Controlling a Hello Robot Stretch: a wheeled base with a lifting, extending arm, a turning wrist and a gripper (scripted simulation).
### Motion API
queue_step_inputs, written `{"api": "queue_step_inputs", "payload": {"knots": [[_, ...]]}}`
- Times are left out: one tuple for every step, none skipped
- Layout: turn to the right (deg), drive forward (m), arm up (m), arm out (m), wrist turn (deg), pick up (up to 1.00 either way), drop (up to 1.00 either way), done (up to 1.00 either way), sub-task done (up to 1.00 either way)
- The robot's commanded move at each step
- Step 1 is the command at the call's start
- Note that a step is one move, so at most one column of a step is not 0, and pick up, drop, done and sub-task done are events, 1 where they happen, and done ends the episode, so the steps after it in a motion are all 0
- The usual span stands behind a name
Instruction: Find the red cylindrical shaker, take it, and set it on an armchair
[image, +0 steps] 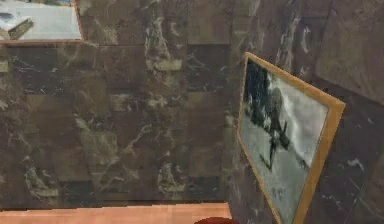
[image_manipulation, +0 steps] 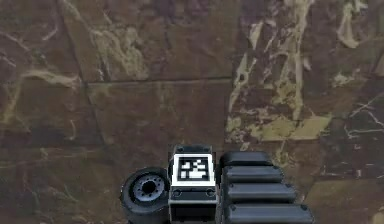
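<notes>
The arm (image_manipulation: 255, 192) rises as a dark ribbed bar from the arm side view's bottom edge, close against a dark marble wall (image_manipulation: 150, 80). A white square with black marks (image_manipulation: 193, 168) sits at its end. Left of that square is the gripper's dark round body (image_manipulation: 147, 194). Its far end cannot be made out, so I cannot tell whether it holds anything. In the forward view a small dark red rounded sliver (image: 212, 220) pokes up at the bottom edge. Too little of it shows to name it.
A dark marble wall (image: 130, 110) stands close ahead in the forward view. A wood-framed picture (image: 285, 130) hangs on the wall at the right, and another framed picture (image: 40, 20) at the top left. A strip of reddish wooden surface (image: 100, 214) runs along the bottom.
</notes>
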Motion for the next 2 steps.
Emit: {"api": "queue_step_inputs", "payload": {"knots": [[-45.0,0.00,0.00,0.00,0.0,0.00,0.00,0.00,0.00],[-6.0,0.00,0.00,0.00,0.0,0.00,0.00,0.00,0.00]]}}
